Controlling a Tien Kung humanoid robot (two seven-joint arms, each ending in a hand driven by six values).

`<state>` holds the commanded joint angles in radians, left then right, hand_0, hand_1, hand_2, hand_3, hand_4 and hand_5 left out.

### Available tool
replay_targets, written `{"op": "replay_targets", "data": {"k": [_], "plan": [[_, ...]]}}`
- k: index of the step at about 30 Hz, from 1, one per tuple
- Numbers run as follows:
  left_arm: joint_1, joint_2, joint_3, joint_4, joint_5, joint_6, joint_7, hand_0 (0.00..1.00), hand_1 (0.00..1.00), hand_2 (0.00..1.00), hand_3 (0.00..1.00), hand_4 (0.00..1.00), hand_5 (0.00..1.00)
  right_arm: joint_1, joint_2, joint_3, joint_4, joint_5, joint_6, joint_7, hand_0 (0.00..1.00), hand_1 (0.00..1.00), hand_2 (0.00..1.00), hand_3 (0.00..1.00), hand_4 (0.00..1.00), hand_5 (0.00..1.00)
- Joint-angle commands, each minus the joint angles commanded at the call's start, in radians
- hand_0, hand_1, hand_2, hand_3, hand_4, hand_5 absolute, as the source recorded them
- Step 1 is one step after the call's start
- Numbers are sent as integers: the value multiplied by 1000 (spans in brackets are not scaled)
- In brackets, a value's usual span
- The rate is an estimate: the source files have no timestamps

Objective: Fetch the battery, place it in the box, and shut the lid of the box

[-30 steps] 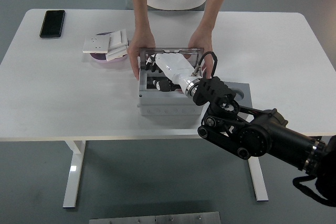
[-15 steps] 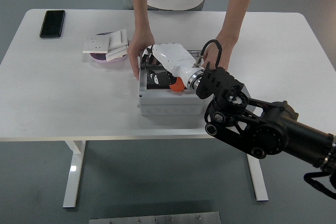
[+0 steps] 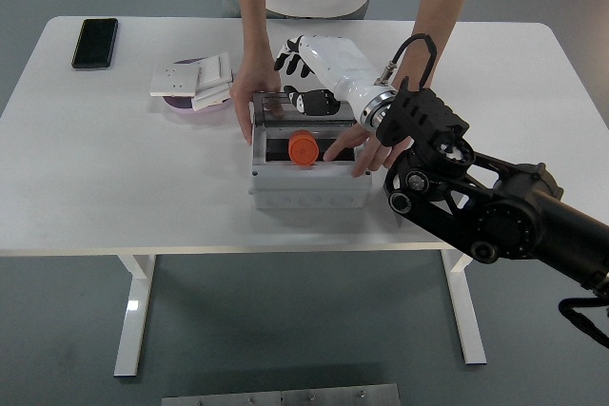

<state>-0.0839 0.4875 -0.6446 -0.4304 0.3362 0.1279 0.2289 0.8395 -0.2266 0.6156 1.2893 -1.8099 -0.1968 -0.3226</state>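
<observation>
Sitting inside the open grey box [image 3: 309,187] is one orange battery [image 3: 304,149]. At its 12 o'clock, the robot's right hand [image 3: 306,73] hovers, fingers loose, holding nothing. Two person's hands [image 3: 249,92] touch the box. One black phone [image 3: 95,42] lies at 10 o'clock.

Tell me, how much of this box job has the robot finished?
Done: an orange battery lies inside the grey box. In hand: the right hand is raised over the box's far edge, holding nothing, while a person's hands steady the box. Left: closing the lid.
</observation>
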Motion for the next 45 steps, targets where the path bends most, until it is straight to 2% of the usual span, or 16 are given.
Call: {"op": "replay_targets", "data": {"k": [1,2,7,8,13,14,19,20,26,45], "plan": [[-1,0,0,0,0,0,0,640,741,591,536,417,2,-2,0,8,-5,5,-1,2,637,506,586,613,642,69],[-1,0,0,0,1,0,0,640,741,591,535,416,2,-4,0,15,-9,11,-2,4,669,584,607,608,721,327],[-5,0,0,0,3,-1,0,640,741,591,535,416,2,-11,0,46,-33,47,-8,9,669,584,607,608,721,327],[-5,0,-1,0,4,-1,1,640,740,591,535,418,2,-12,0,50,-36,53,-8,11,761,677,668,690,859,853],[-8,0,-2,0,8,-2,3,640,740,591,535,418,2,-16,5,62,-55,87,-7,8,761,677,668,690,859,853],[-9,0,-2,0,9,-2,3,640,741,591,534,418,2,-17,7,63,-58,94,-6,5,827,731,705,743,924,998],[-11,-1,-3,0,11,-2,3,640,741,591,534,418,2,-20,13,64,-67,119,-10,1,827,731,705,743,924,998],[-11,-1,-3,0,11,-2,4,640,740,591,535,419,2,-21,14,64,-69,122,-12,-1,882,789,755,785,982,998],[-13,-1,-4,0,13,-2,4,640,742,591,535,420,2,-24,23,59,-81,137,-20,-5,899,799,769,799,998,998],[-16,-2,0,0,11,-2,1,640,741,591,535,420,2,-51,37,-6,-97,160,-33,-1,897,796,771,794,987,998]]}}
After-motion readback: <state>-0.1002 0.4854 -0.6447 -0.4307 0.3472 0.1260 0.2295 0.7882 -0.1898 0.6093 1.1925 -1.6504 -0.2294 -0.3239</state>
